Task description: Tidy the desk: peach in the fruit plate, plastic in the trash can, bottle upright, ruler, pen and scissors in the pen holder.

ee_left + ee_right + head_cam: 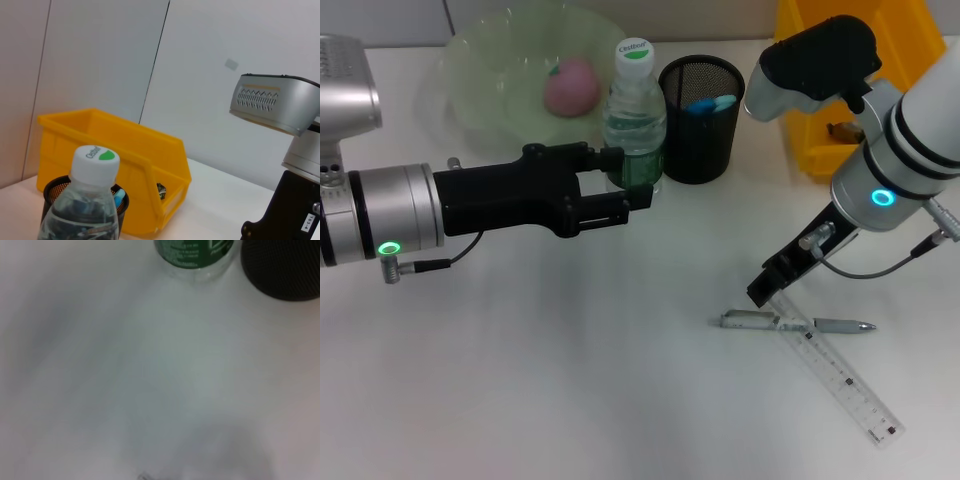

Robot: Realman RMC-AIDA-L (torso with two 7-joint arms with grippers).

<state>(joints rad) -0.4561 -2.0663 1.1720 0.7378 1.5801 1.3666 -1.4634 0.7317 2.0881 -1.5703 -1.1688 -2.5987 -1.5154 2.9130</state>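
1. Clear plastic water bottle with white cap and green label stands upright on the white bench, just beside the black mesh pen holder on its left.
2. Left hand, black, reaches in horizontally from the left. Its fingers are spread apart, both in front of the bottle, which is not between them. Left wrist view shows the bottle close up, cap upward.
3. Pink peach lies in the pale green translucent fruit plate at the back left, behind the bottle.
4. Pen holder contains blue-handled items; what they are cannot be told.
5. Silver pen lies flat on the bench at front right, crossed by a clear plastic ruler running diagonally.
6. Right hand points down at the far end of the ruler, right by the pen; its opening cannot be told.
7. Yellow plastic bin stands at the back right, beside the pen holder.
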